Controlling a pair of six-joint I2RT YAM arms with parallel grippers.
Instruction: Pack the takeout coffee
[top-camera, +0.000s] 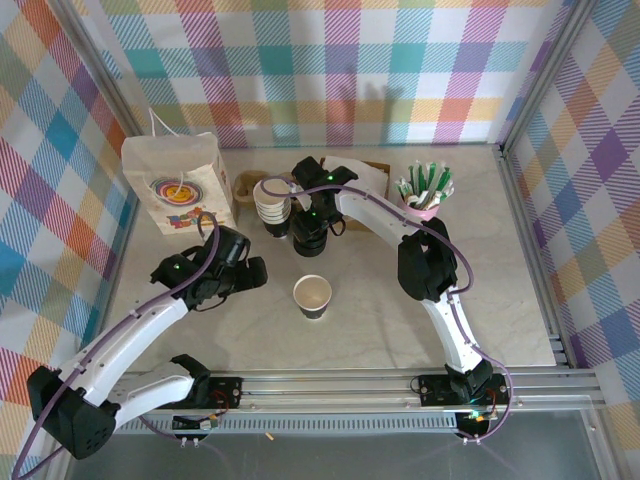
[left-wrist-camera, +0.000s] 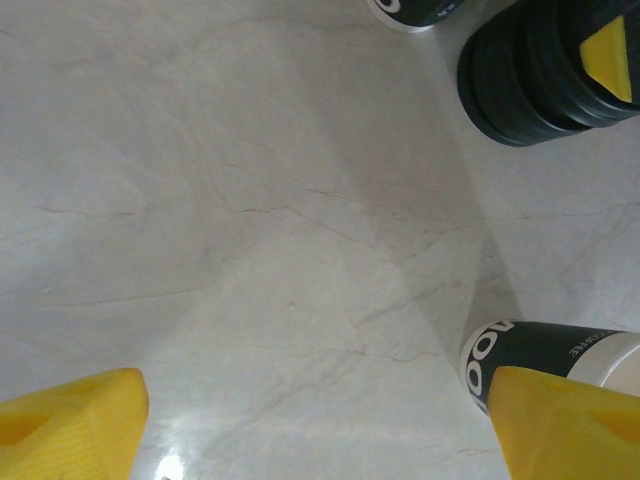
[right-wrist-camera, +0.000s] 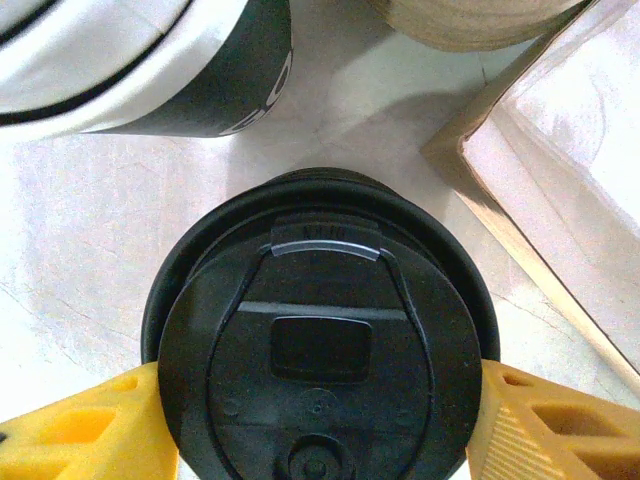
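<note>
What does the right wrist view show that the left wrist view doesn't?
Right wrist: the black lid from straight above, with its tab and sip hole, the right tool closed against its sides, and a cardboard box. Left wrist: the lone cup beside the open left tool, across a wide stretch of table. Both: the black lids and the stacked cups' dark wall.

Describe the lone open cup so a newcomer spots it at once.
Find the white paper bag at the back left of the table, then look right and nearer, to the middle. The cup stands alone there, lidless, dark-walled with a pale inside, apart from the stacked cups and black lids behind it.
</note>
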